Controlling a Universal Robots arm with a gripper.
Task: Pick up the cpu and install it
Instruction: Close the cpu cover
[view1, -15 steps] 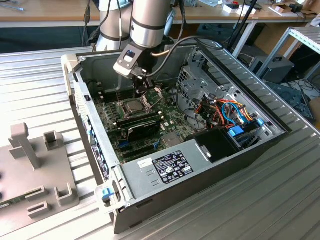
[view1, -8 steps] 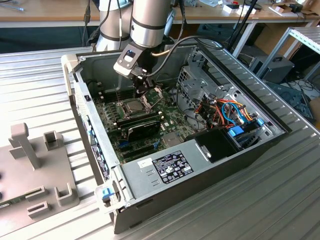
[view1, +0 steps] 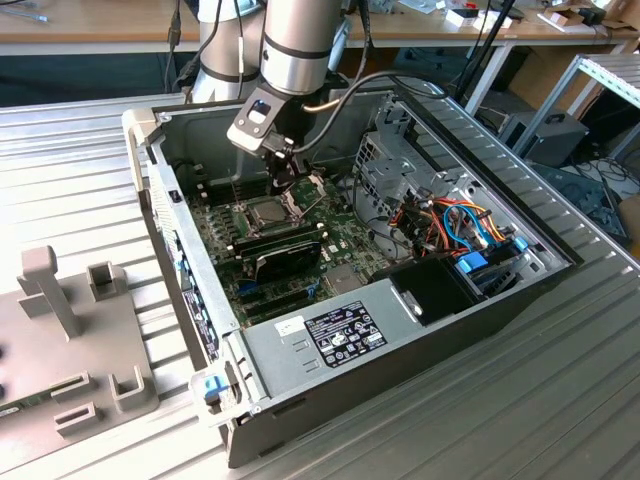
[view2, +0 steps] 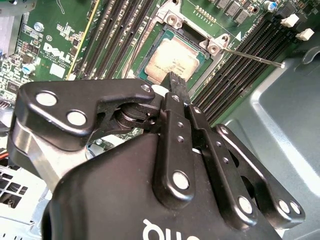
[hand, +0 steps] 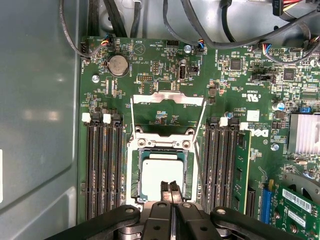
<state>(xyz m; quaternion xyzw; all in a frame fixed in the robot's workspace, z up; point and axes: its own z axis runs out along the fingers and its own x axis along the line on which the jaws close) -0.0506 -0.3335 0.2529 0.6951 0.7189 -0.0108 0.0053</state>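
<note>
The cpu (hand: 159, 169), a small square chip with a silver-grey top, lies flat inside the open socket of the green motherboard (hand: 235, 95). It also shows in the second wrist view as the cpu (view2: 172, 57) and in the exterior view as the cpu (view1: 268, 212). My gripper (hand: 170, 189) hangs just above the chip's edge, its black fingers pressed together with nothing between them. In the second wrist view the gripper (view2: 174, 82) tip points down at the chip's near side. The gripper (view1: 283, 182) reaches into the open computer case.
The socket's hinged plate (hand: 167, 107) stands swung open and its thin lever (view2: 250, 57) sticks out sideways. Memory slots (hand: 100, 170) flank the socket. A long black card (view1: 287, 256) lies near it. Drive cage and cables (view1: 450, 225) fill the case's right in the exterior view.
</note>
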